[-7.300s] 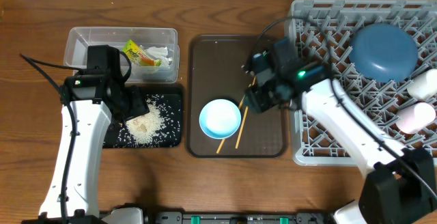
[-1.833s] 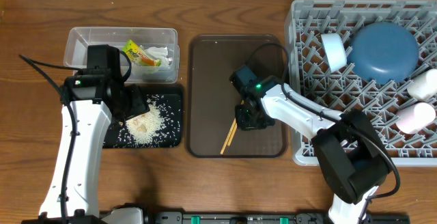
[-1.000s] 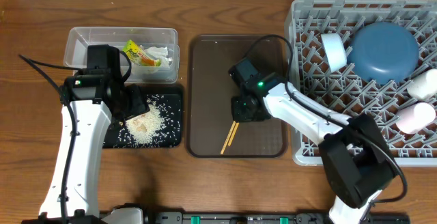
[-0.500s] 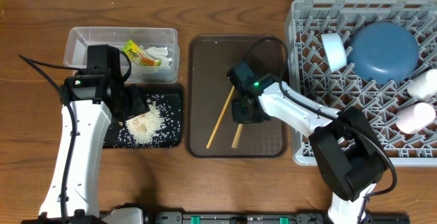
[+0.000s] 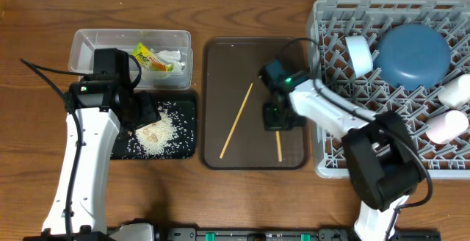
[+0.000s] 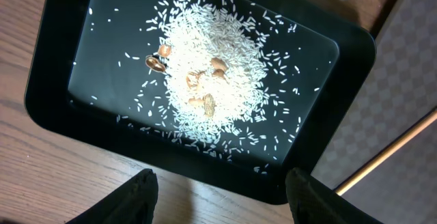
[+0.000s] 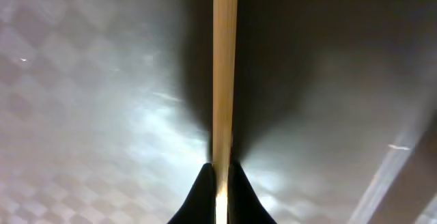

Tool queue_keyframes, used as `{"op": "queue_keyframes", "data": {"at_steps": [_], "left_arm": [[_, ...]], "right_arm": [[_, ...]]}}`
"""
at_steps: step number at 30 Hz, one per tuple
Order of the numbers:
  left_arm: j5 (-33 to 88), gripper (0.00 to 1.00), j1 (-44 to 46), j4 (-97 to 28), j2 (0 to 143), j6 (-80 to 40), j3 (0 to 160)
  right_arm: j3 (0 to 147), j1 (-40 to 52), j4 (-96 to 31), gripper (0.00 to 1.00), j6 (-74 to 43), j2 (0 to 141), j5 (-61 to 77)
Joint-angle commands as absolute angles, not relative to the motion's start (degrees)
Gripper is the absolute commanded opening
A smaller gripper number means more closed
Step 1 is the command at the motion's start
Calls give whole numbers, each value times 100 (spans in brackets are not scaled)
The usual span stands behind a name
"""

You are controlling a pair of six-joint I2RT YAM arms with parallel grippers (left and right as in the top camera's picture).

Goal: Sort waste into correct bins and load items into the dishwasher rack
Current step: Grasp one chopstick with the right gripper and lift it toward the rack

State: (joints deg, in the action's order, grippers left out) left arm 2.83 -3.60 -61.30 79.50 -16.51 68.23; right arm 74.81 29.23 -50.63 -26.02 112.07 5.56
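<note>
Overhead, upper left: clear tub (image 5: 81, 46) holding a yellow-green wrapper (image 5: 149, 57) and crumpled white tissue (image 5: 170, 56), side by side. Just below it, black tray (image 5: 192, 123) scattered with white rice (image 5: 156, 132), heaped toward the middle; from the left wrist, a few brown bits (image 6: 205, 102) mixed into the heap. Over that tray, left gripper (image 6: 222, 193) released, jaws spread wide, grasping nothing. Centre of frame: brown serving tray (image 5: 220, 72), on it a loose chopstick (image 5: 236, 120) lying flat, long axis diagonal, upper end toward upper right, lower end toward the tray's lower left corner. Well apart to its right, a second chopstick (image 5: 278, 147), long axis close to vertical in frame, lower end pointing at the tray's bottom edge, upper part hidden beneath the right gripper (image 7: 222, 186). From the right wrist: fingertips (image 7: 203, 197) clenched on that stick, stick running straight up the frame from the pinch, above the checkered tray surface; lifted or resting, not clear. Right side of frame: grey dishwasher rack (image 5: 345, 153) loaded with a dark-blue plate (image 5: 413, 54) at upper right, a white bowl (image 5: 359, 55) standing on edge just left of it, and a cream cup (image 5: 457, 90) and pink cup (image 5: 446, 126) on their sides at the right edge, cream above pink.
</note>
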Motion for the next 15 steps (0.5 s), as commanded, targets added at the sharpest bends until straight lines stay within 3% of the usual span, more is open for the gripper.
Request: {"op": "queue_keyframes", "data": {"at_steps": [1,7,15], "left_arm": [[257,64,-384,-6145,7972,-1680,6849],[257,64,-384,-6143,7972,-1682,6849],[257,64,-384,-6104,7972,-1682,6849]], "right_arm": [[8001,2521,-5367,1,-1667,10551,784],[8486,1872,-6171,1,-753,9760,823],[8433,1315,-6947,1,-421,9426,635]]}}
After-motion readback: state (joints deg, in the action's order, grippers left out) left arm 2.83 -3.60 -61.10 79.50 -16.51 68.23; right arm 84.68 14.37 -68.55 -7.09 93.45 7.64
